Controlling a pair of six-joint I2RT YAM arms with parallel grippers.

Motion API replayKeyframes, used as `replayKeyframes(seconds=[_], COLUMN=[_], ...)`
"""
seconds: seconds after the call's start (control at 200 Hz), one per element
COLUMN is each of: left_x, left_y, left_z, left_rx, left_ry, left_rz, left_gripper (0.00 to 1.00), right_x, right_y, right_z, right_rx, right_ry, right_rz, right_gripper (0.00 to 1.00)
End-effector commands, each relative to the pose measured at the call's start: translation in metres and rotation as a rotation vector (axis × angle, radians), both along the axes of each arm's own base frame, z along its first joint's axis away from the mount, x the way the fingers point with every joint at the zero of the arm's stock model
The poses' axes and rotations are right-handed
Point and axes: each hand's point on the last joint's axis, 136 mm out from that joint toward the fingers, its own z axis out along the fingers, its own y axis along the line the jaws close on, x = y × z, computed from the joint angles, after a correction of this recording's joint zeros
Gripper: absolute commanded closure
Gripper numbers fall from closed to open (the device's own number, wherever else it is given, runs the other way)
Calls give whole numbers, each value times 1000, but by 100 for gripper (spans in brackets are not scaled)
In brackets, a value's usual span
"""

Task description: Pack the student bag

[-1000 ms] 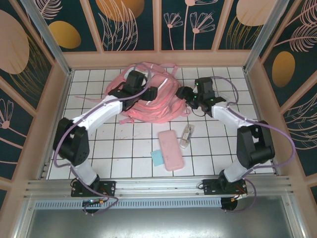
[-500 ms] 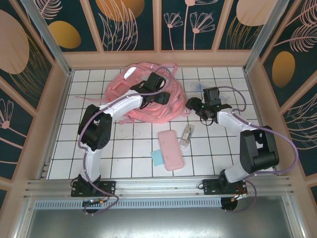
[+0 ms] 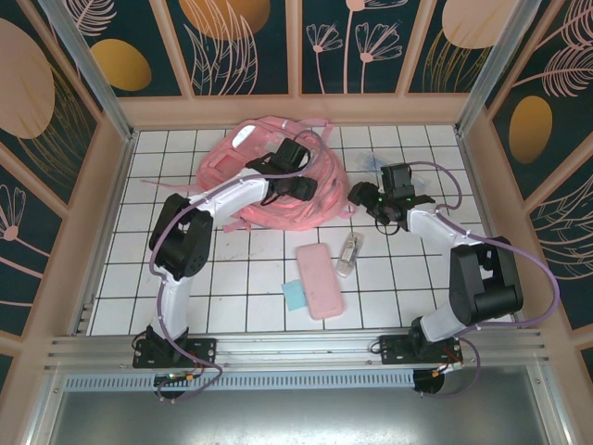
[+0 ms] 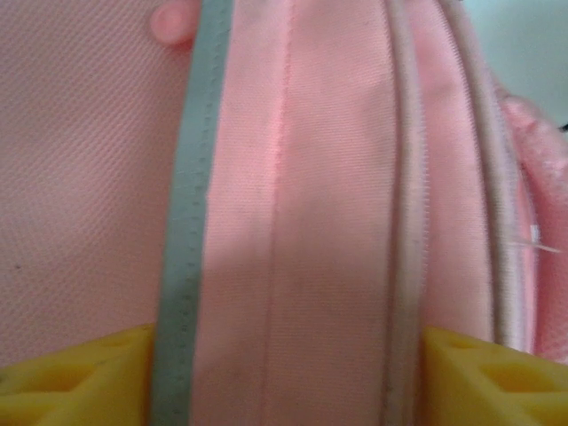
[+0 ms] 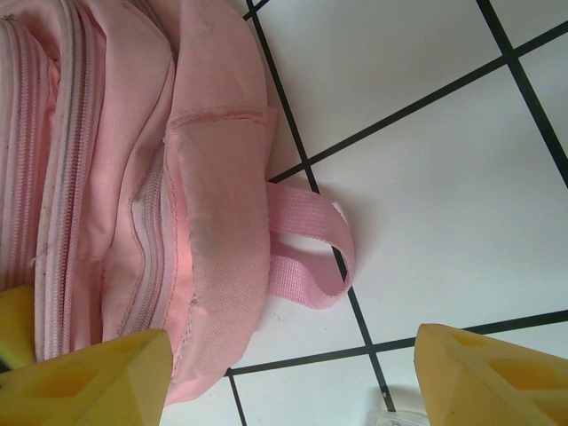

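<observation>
Peering in, I couldn't tell whether my left gripper [image 4: 286, 355] pinched the student bag [image 3: 222, 169] at the table's [image 3: 232, 278] far edge; my right gripper [image 5: 288, 364] stood open beside it.

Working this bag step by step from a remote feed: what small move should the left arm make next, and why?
Probably close the fingers of the left gripper on the student bag. In the left wrist view, one finger sits on each side of a pink fabric band next to the grey stripe, with a gap between the fingers, so a pinch looks lined up.
</observation>
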Motion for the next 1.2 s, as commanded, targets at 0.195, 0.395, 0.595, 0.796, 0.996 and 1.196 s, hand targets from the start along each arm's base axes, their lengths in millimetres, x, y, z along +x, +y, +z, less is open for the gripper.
replayKeyframes(seconds=[0.195, 0.395, 0.595, 0.796, 0.996, 1.196], left_x=[9, 10, 19, 33, 39, 47], left_y=[25, 11, 21, 51, 67, 70], left_z=[-47, 18, 89, 121, 129, 140], left_rx=[185, -26, -343, -536, -706, -817], left_ry=[19, -21, -17, -23, 15, 32], left_rz=[70, 57, 75, 104, 98, 78], left_gripper=[79, 100, 100, 100, 100, 100], right_x=[-9, -36, -80, -130, -172, -206], right_y=[-3, 15, 59, 94, 104, 117], right_z=[12, 15, 12, -4, -26, -41], right_rx=[20, -24, -109, -224, -406, -487], right_ry=[-33, -24, 22, 117, 229, 300], right_rz=[-2, 118, 305, 435, 496, 531], right_gripper=[28, 28, 1, 1, 1, 1])
